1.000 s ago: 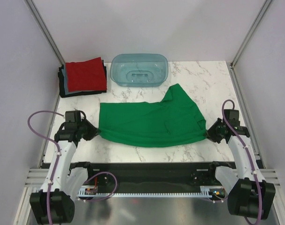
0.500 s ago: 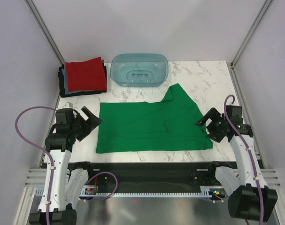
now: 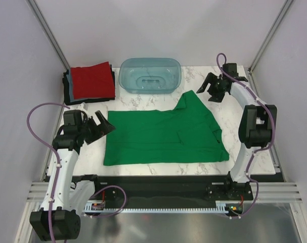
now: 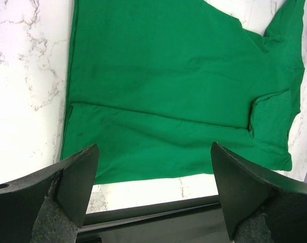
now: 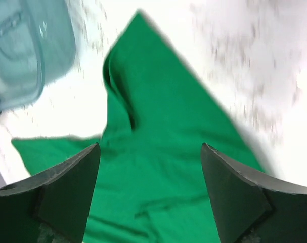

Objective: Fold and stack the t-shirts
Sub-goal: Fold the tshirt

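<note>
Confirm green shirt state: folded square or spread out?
Spread flat, not squared: green t-shirt lies wide across the table, one sleeve pointing toward the tub; a crease crosses it.

The right wrist view is smeared with blur: the veins of the table [image 5: 254, 61] run to streaks, and the tub [image 5: 22, 45] is cut off by the left edge. In the left wrist view the green t-shirt [image 4: 168, 101] runs off the top edge. From above, the red t-shirt [image 3: 93, 80] covers the folded t-shirts [image 3: 68, 93] beneath it, which show only thin rims along its left and near sides
</note>
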### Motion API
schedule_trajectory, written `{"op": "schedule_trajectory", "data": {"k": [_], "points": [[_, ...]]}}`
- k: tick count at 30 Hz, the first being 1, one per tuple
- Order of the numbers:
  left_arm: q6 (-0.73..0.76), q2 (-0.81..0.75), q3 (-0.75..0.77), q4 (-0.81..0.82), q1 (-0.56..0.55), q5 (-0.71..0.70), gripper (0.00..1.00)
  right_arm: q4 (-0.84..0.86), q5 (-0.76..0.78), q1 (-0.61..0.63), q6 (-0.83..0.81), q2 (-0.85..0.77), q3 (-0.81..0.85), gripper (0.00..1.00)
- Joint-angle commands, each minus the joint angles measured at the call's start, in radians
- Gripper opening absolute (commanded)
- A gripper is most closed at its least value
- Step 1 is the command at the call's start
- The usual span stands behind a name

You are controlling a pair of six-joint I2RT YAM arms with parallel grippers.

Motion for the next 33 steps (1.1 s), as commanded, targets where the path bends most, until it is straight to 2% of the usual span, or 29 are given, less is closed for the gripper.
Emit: {"op": "schedule_trajectory", "data": {"k": [1,4,8,14,20,25,28,33], "points": [[0.050,-0.028,-0.012,0.086,0.003,0.012,0.98,0.037,0.011,0.026,-0.007,0.124,0.158,0.86],[0.035,-0.022,-0.016,0.076,0.005,-0.093,0.96,0.110,-0.002,0.064,-0.026,0.231,0.241,0.84],[0.030,-0.022,-0.012,0.073,0.003,-0.091,0.95,0.101,0.040,0.075,-0.048,0.380,0.411,0.78],[0.029,-0.019,-0.013,0.073,0.005,-0.090,0.95,0.101,0.078,0.075,-0.083,0.526,0.494,0.71],[0.029,-0.018,-0.015,0.073,0.005,-0.087,0.94,0.104,0.130,0.077,-0.117,0.535,0.465,0.67],[0.027,-0.016,-0.015,0.073,0.005,-0.084,0.93,0.129,0.103,0.089,-0.120,0.518,0.419,0.63],[0.027,-0.018,-0.015,0.073,0.003,-0.087,0.93,0.132,0.084,0.111,-0.132,0.515,0.413,0.59],[0.024,-0.033,-0.016,0.071,0.002,-0.093,0.92,0.136,0.074,0.118,-0.138,0.497,0.379,0.44]]}}
